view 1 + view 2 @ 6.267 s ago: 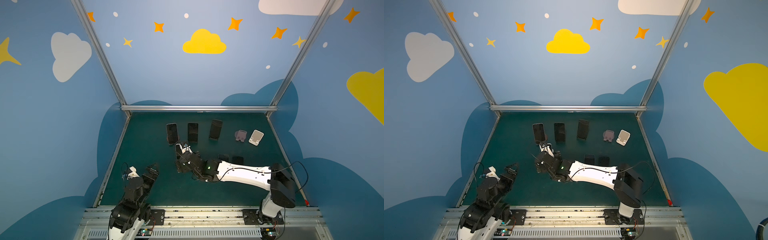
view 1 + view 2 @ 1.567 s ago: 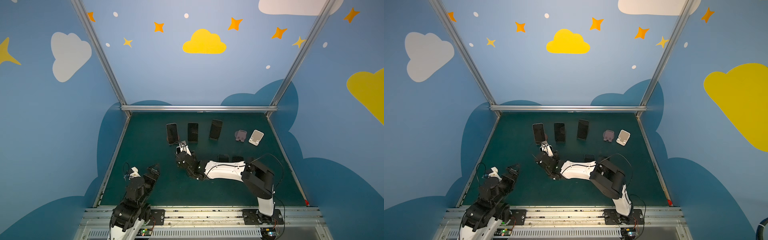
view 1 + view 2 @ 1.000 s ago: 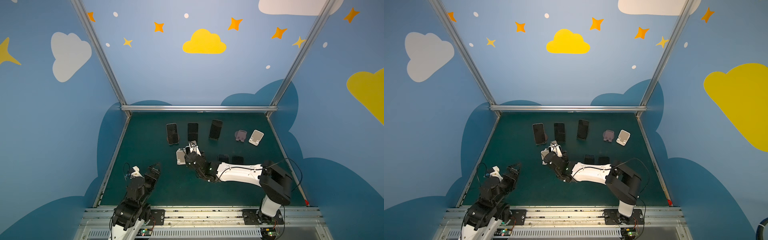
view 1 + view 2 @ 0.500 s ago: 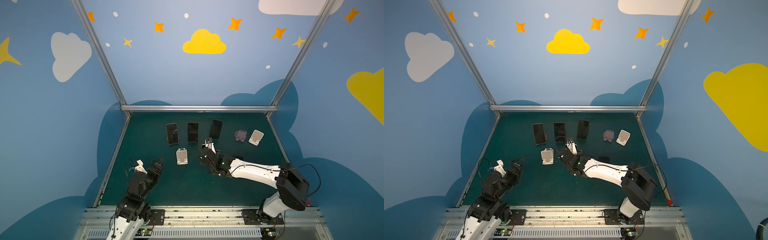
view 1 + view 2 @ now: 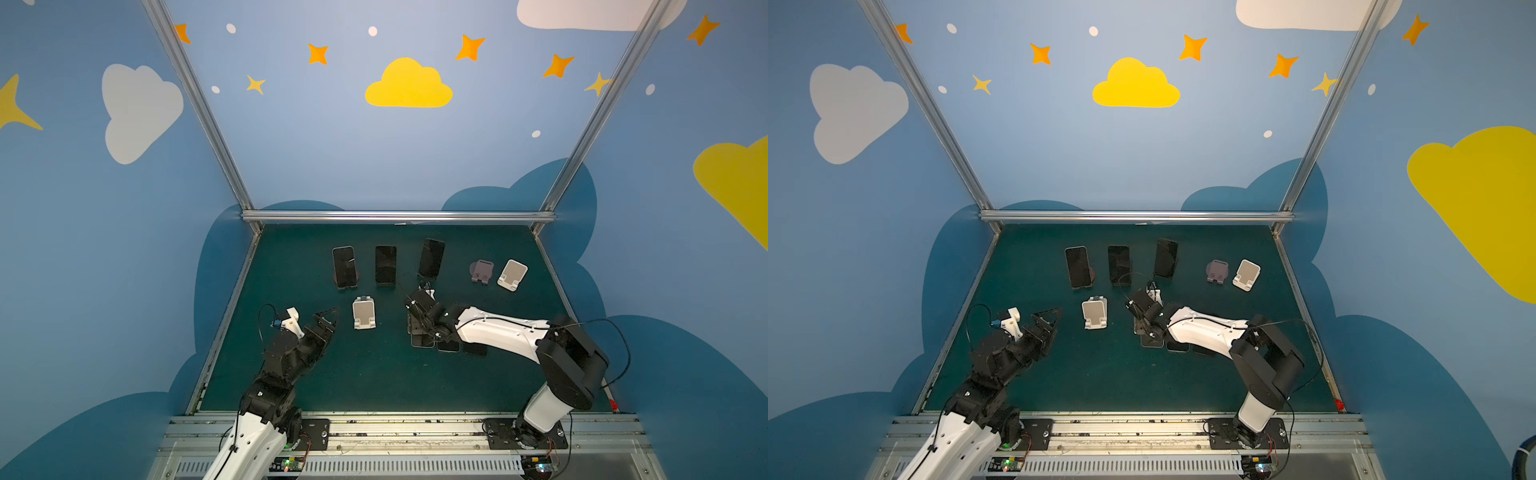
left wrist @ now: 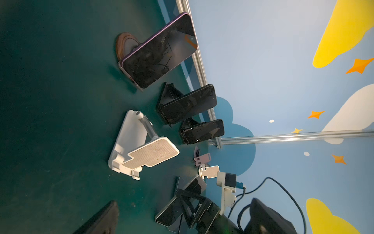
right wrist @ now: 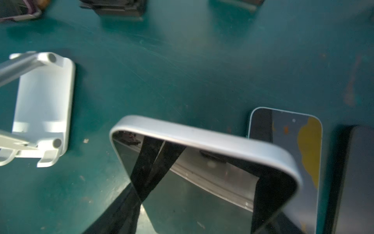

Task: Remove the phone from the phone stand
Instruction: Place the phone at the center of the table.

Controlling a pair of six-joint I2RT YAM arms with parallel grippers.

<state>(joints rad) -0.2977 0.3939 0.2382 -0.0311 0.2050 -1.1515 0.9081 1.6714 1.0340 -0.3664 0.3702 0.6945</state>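
My right gripper (image 5: 417,315) (image 5: 1139,311) is shut on the phone (image 5: 422,338) (image 7: 202,139), a silver-edged handset with a dark screen. It holds the phone tilted and low over the green table, to the right of the phone stand. The white phone stand (image 5: 364,312) (image 5: 1095,312) (image 6: 145,154) (image 7: 40,105) has nothing on its rest. My left gripper (image 5: 326,318) (image 5: 1047,318) is open, just left of the stand and apart from it. Both of its fingers (image 6: 101,220) show in the left wrist view.
Three dark phones lean on stands in the back row (image 5: 345,267) (image 5: 385,264) (image 5: 431,257). A purple stand (image 5: 482,271) and a white stand (image 5: 512,275) sit at the back right. Flat phones (image 5: 448,346) (image 7: 293,152) lie under my right arm, beside the held phone.
My right gripper has carried the phone off the white stand and rightward, next to the flat phones. My left arm has reached forward toward the stand, still open.
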